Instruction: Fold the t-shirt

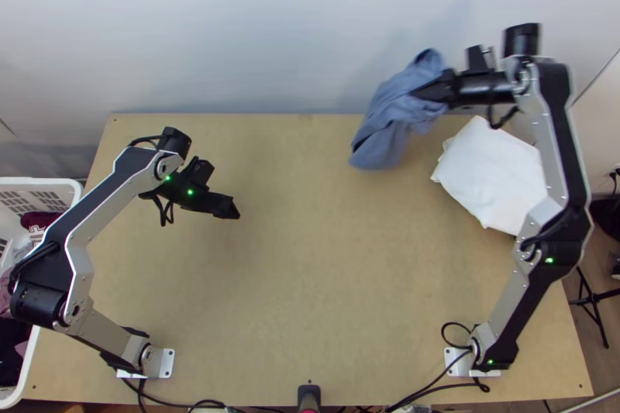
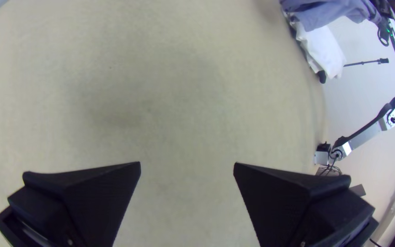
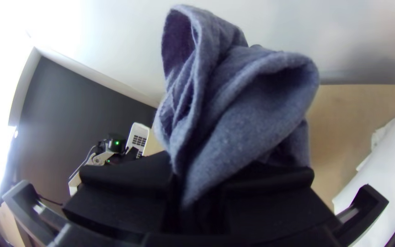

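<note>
Blue is the t-shirt [image 1: 380, 126], and it is held up near 1 o'clock, at the far edge of the wooden surface [image 1: 310, 297], taking the middle of this surface as the clock's centre. The right claw [image 1: 435, 93] has it gripped between its two black fingers; in the right wrist view the fabric is bunched, with loose, rounded folds standing out beyond the fingers, and lower part of it hangs down toward 7 o'clock from the claw. I cannot tell which part of the shirt is gripped, or if the low end touches the surface. The left claw [image 1: 235, 211] is above the surface at 10 o'clock, well apart from the shirt; its fingers are wide from each other, with nothing between them. At 2 o'clock lies a white cloth [image 1: 492, 177], just beside the shirt as seen from above. At 9 o'clock, beside the surface, stands a white basket [image 1: 39, 180] with clothes [image 1: 39, 219] inside.
</note>
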### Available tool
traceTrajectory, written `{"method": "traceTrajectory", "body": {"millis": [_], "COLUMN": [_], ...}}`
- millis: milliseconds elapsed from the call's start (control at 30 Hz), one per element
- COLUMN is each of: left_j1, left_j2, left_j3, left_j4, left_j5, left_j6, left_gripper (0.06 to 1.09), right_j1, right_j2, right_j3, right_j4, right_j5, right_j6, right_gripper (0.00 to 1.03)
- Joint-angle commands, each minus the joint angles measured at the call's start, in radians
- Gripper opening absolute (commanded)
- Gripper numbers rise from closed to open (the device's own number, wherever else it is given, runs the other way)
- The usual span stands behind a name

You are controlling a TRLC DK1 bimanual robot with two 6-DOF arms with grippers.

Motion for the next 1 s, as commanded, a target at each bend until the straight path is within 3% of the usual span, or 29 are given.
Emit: {"method": "traceTrajectory", "body": {"millis": [0, 500, 700, 967], "left_j1": [0.002, 0.000, 0.000, -0.027], "left_j2": [0.032, 0.066, 0.055, 0.037], "left_j3": [0.003, 0.001, -0.012, -0.011], "left_j4": [0.011, 0.020, 0.021, 0.024], "left_j5": [0.000, 0.000, 0.000, 0.000], "left_j6": [0.020, 0.041, 0.041, 0.004], "left_gripper": [1.05, 1.05, 1.05, 1.05], "right_j1": [-0.137, -0.395, -0.516, -0.694], "right_j2": [-0.042, -0.125, -0.132, -0.128], "right_j3": [0.031, -0.043, -0.181, -0.465], "right_j4": [-0.013, -0.049, -0.099, -0.246], "right_j5": [0.001, -0.001, -0.001, 0.001], "right_j6": [0.018, 0.006, -0.080, -0.359], "right_gripper": [0.03, 0.03, 0.03, 0.03]}}
